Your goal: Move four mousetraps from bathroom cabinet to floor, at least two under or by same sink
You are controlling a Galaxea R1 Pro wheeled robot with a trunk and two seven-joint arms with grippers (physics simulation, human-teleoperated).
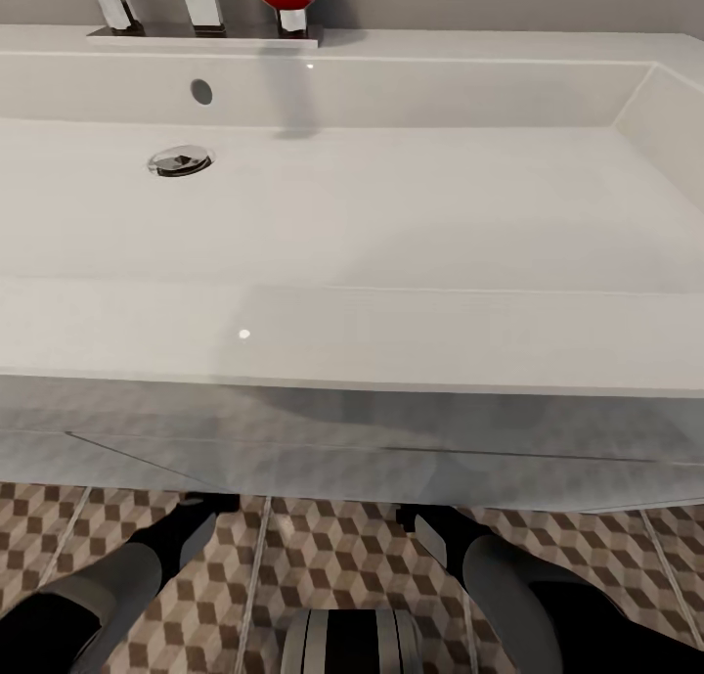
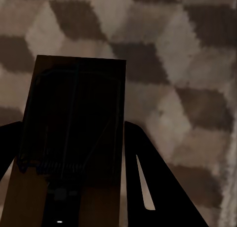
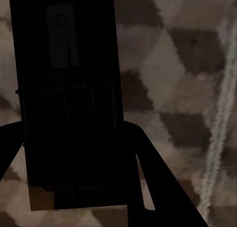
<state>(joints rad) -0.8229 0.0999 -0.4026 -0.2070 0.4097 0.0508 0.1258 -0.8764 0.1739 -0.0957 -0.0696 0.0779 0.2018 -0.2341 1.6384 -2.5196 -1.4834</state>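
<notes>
White bathroom sink [image 1: 391, 214] above cube-patterned bathroom floor [image 1: 342, 557], both arms' fingers each clamping a mousetrap [image 2: 74, 138] [image 3: 69, 108]

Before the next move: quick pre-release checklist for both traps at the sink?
1. Left tool holds a mousetrap: ok, board sits between its fingers.
2. Right tool holds a mousetrap: ok.
3. Patterned floor tiles lie beyond both traps: ok.
4. Robot is at the sink, arms low in front of the vanity: ok.
5. Traps touching the floor: cannot tell.
6. Other two mousetraps placed: cannot tell.
</notes>
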